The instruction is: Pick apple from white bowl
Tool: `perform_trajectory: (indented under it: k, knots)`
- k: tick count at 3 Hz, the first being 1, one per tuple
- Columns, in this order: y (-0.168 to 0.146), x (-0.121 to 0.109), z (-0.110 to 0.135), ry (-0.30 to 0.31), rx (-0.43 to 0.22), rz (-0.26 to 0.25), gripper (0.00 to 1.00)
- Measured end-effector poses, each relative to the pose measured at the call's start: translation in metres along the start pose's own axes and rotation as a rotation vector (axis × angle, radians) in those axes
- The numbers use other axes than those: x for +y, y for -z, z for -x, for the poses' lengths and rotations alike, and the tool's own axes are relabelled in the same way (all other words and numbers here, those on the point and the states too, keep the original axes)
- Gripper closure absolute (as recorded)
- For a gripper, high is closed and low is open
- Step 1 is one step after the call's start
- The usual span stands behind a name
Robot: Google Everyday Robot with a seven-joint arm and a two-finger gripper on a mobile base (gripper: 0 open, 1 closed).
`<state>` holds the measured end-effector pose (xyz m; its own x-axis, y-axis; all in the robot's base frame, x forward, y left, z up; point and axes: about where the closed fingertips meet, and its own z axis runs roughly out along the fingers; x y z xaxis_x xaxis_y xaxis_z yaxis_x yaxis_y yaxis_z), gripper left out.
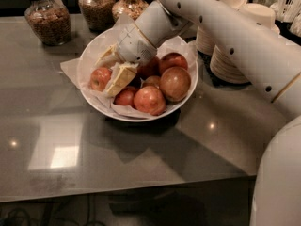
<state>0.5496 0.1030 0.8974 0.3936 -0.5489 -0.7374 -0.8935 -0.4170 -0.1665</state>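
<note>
The white bowl (89, 55) stands on the grey table and is lined with crinkled white paper. It holds several apples. The medium red apple (99, 78) with a pale patch lies at the bowl's left side. My gripper (113, 68) reaches down into the bowl from the right. Its two cream fingers (120, 78) are closed on that apple. The apple is held between them. A bigger yellow-green blushed apple (175, 83) and darker red apples (149, 100) lie to the right of the gripper.
Three glass jars of dry food (47, 19) stand at the table's back left. Stacks of tan paper bowls (235, 55) stand just right of the white bowl, under my arm (225, 27). The table's front edge runs along the bottom.
</note>
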Motion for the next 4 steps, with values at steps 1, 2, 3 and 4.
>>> perform_trajectory:
  k: [1, 2, 3, 4]
  knots:
    - [0.0, -0.004, 0.005, 0.02, -0.022, -0.007, 1.0]
    - [0.014, -0.008, 0.015, 0.052, -0.069, -0.051, 1.0]
    - [0.034, -0.008, 0.023, 0.071, -0.095, -0.107, 1.0]
    - [0.062, -0.006, 0.03, 0.077, -0.087, -0.167, 1.0]
